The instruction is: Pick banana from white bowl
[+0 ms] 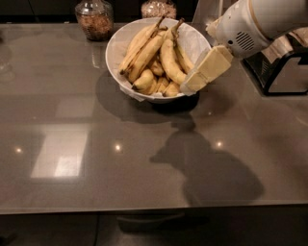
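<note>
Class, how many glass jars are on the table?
2: one glass jar left of the wide white bowl, another behind it, partly cropped. The cream gripper hangs at the bowl's right rim.

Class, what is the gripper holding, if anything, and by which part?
Nothing: the gripper hovers by the white bowl's right rim; the banana lies inside.
</note>
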Robot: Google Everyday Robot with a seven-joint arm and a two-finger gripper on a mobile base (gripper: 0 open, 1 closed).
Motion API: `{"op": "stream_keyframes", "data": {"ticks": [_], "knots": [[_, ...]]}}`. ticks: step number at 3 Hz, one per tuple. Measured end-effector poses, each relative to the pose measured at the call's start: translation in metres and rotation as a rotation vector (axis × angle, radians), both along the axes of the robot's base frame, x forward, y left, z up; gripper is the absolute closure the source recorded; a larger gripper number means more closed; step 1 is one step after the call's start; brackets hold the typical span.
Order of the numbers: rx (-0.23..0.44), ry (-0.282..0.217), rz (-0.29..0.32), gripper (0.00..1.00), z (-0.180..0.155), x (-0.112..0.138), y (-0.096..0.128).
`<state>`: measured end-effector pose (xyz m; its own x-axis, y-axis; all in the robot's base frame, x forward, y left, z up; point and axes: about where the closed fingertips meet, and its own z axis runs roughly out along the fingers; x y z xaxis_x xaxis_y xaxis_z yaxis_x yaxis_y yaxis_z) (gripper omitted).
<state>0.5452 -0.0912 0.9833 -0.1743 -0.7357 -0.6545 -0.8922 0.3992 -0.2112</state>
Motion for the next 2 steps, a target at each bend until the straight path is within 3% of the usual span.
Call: {"op": "stream_keyframes", "data": {"ticks": [1,2], "knots": [[0.000,0.000,0.000,0.00,0.0000,0.0000,0.0000],[0.066,-0.031,-0.036,0.00,-0.0003,0.0079,0.0036]]}}
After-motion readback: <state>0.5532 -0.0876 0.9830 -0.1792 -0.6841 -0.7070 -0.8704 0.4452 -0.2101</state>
